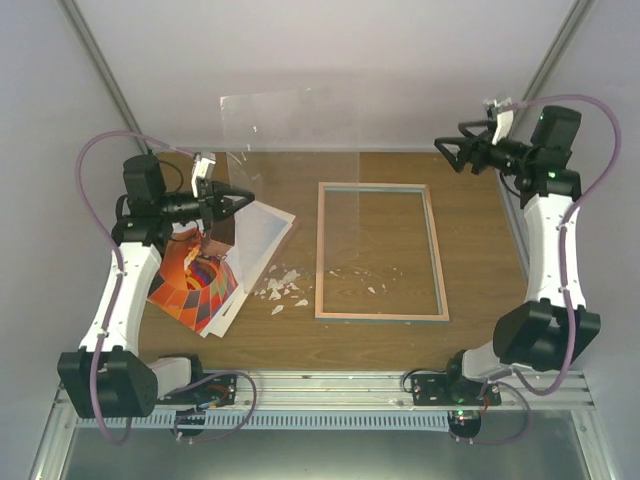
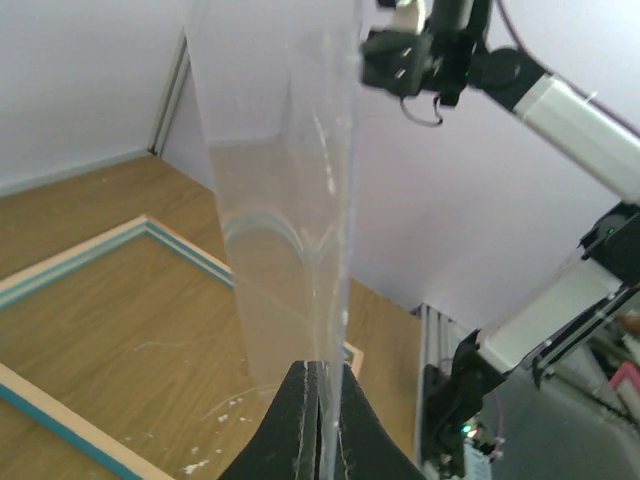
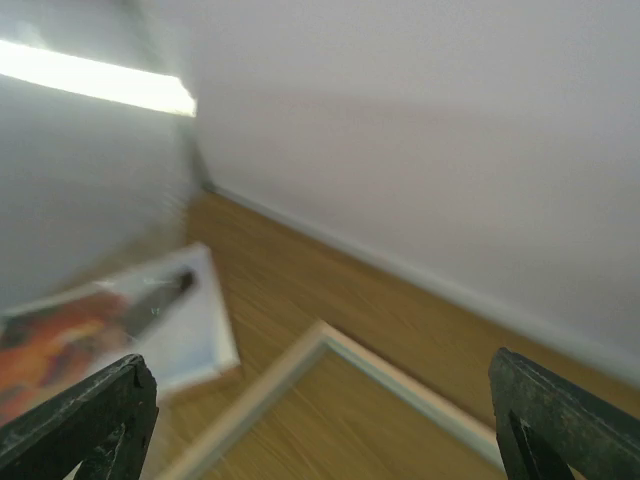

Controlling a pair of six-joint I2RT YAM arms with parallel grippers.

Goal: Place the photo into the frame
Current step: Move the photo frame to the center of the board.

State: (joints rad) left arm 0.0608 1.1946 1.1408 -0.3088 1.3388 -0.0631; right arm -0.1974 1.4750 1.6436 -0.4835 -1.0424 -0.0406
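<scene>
Left jaws: closed on the left edge of a clear pane (image 2: pixel 285 200), the two black fingers (image 2: pixel 290 420) pressed together with the sheet between them. In the left wrist view the pane runs up and away from the jaws, edge-on, and leaves the top of the picture. From above the pane (image 1: pixel 290 150) is held off the tabletop (image 1: pixel 480 260) and reaches toward the back wall. Its right edge lies past the left rail of the frame (image 1: pixel 321 250) in that view.

Right jaws: wide apart and holding nothing, with one finger (image 3: pixel 80 420) in each lower corner of the right wrist view. They are raised at the far right, above the tabletop, well apart from the pane.

Photo (image 1: pixel 190 285): flat on the tabletop at the left, under the left arm (image 1: pixel 120 290), below and nearer than the left jaws. It is touched by neither pair. Orange and red stripes face up. In the right wrist view the photo (image 3: pixel 60 345) is a blurred patch at lower left, far from the right jaws.

White area (image 1: pixel 268 235): the photo's own pale background and border, also seen at (image 3: pixel 195 320).

Frame: flat and open in the middle of the tabletop, to the right of the left jaws, between the photo and the right arm (image 1: pixel 545 240). Bare wood shows through it. A teal strip lines its pale rail (image 2: pixel 75 262), and one corner shows at (image 3: pixel 400 385).

White flecks (image 1: pixel 283 290): scattered between the photo and the frame, a few inside the frame.
</scene>
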